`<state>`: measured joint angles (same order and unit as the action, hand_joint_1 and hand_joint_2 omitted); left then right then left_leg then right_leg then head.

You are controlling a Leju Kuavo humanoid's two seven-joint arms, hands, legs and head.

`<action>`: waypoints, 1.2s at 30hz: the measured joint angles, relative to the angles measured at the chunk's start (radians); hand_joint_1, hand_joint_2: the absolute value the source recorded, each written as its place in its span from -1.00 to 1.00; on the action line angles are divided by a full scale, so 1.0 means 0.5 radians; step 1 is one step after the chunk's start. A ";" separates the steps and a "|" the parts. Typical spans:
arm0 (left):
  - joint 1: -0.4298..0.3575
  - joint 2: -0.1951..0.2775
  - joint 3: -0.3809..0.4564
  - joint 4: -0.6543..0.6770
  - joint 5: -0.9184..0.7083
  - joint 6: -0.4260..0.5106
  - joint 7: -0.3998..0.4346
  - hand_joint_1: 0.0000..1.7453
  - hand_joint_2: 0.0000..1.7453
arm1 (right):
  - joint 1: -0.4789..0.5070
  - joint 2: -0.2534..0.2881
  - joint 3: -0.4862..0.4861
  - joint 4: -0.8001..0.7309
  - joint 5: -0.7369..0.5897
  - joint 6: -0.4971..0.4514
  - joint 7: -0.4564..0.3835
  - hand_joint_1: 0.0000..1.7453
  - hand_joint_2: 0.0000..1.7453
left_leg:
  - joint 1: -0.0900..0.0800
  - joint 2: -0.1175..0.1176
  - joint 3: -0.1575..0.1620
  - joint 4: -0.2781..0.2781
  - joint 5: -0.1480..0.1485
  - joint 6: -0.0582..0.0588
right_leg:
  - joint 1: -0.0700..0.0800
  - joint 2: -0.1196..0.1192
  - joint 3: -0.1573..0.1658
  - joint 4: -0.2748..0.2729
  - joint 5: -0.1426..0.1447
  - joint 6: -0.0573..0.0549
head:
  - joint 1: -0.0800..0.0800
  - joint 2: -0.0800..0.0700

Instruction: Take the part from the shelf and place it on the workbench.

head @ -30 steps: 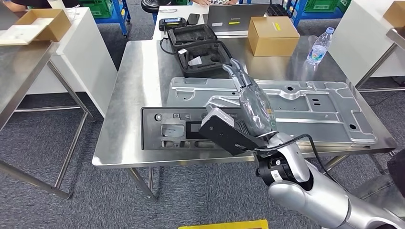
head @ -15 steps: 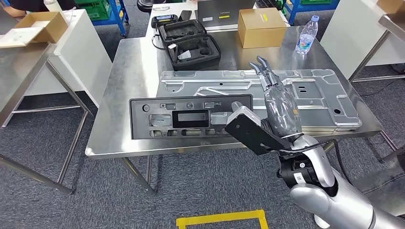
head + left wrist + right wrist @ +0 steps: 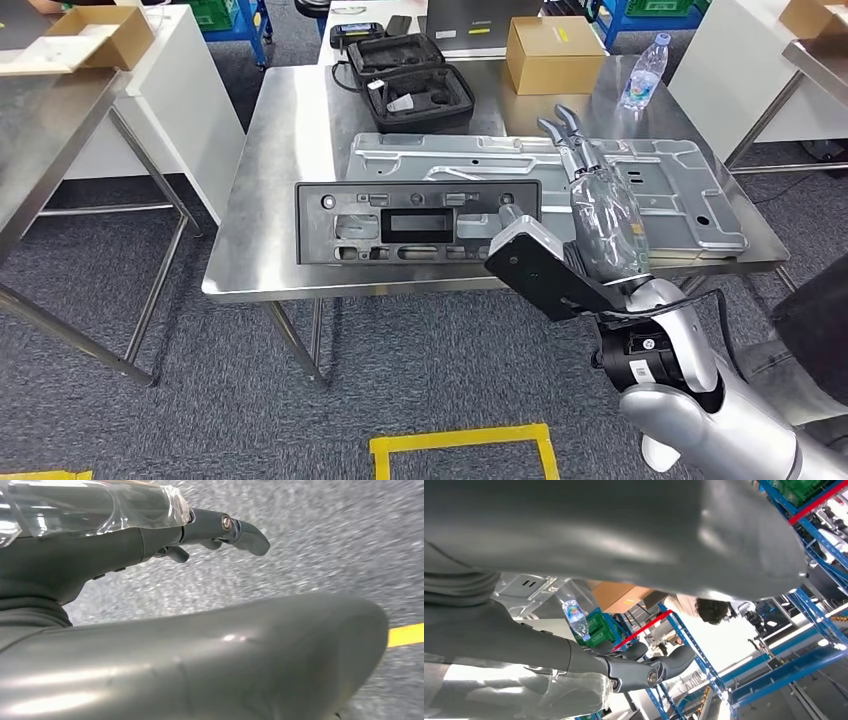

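Already, the black part (image 3: 418, 221) is lying on the workbench (image 3: 270, 150), long axis crosswise, just left of the right hand (image 3: 600, 215), which is hovering nearest, fingers straight, holding nothing.

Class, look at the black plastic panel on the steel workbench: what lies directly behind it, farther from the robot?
Behind the black panel lies a silver stamped metal plate on the workbench. The right hand covers its middle, and the panel hides its near edge.

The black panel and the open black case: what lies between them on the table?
In the head view, the silver metal plate lies between the black panel and the open black case.
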<state>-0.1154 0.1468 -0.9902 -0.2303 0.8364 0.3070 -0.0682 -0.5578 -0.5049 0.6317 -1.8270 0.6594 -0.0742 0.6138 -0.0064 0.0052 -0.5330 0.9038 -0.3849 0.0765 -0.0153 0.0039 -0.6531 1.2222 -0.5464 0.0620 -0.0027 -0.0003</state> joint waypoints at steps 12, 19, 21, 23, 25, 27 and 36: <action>0.008 -0.010 0.000 0.000 0.017 0.011 0.078 -1.00 -1.00 | 0.015 0.006 0.017 -0.002 0.045 -0.022 0.001 -1.00 -1.00 | 0.021 -0.008 -0.264 0.518 -0.265 -0.128 | -0.003 -0.004 0.264 -0.570 0.216 -0.105 | -0.007 0.000; 0.002 -0.011 -0.001 0.000 -0.014 0.012 0.090 -1.00 1.00 | 0.079 0.009 0.013 -0.019 0.080 -0.027 0.001 -1.00 -1.00 | 0.017 -0.012 0.091 0.110 -0.142 -0.102 | 0.000 -0.004 0.186 -0.569 0.291 -0.069 | -0.006 0.001; 0.001 -0.011 -0.001 0.000 -0.018 0.011 0.083 -1.00 1.00 | 0.089 0.009 0.006 -0.030 0.087 -0.031 0.001 -1.00 -1.00 | 0.003 -0.015 0.119 0.040 -0.130 -0.078 | 0.001 -0.004 0.178 -0.572 0.311 -0.045 | -0.006 0.000; 0.001 -0.011 -0.001 0.000 -0.023 0.011 0.071 -1.00 1.00 | 0.101 0.004 -0.006 -0.042 0.094 -0.031 0.003 -1.00 -1.00 | 0.006 -0.013 0.100 0.032 -0.106 -0.053 | 0.000 -0.003 0.166 -0.572 0.321 -0.021 | -0.006 0.000; 0.001 -0.011 -0.001 0.000 -0.028 0.012 0.056 -1.00 1.00 | 0.108 -0.005 -0.019 -0.053 0.100 -0.028 0.005 -1.00 -1.00 | 0.014 -0.008 0.074 0.019 -0.073 -0.029 | -0.002 -0.003 0.117 -0.479 0.235 -0.005 | -0.003 0.001; 0.001 -0.015 -0.001 -0.001 -0.031 0.021 0.040 -1.00 1.00 | 0.113 -0.009 -0.026 -0.062 0.092 -0.020 0.007 -1.00 -1.00 | 0.008 -0.004 0.040 0.018 -0.046 -0.014 | -0.004 -0.003 0.019 -0.221 0.056 -0.002 | 0.002 0.001; 0.003 -0.031 -0.002 -0.002 -0.050 0.023 0.008 -1.00 1.00 | 0.116 -0.014 -0.092 -0.100 -0.181 -0.111 0.012 -1.00 -1.00 | -0.023 -0.004 -0.090 0.056 0.053 -0.035 | 0.028 -0.002 0.383 -0.590 0.130 -0.057 | 0.001 0.000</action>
<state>-0.1141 0.1312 -0.9915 -0.2316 0.8116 0.3185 -0.0644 -0.4998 -0.5118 0.5857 -1.8769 0.5691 -0.1299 0.6200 -0.0180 0.0032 -0.5778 0.9319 -0.3585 0.0591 -0.0012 0.0030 -0.4616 0.9275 -0.4813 0.0333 -0.0021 -0.0002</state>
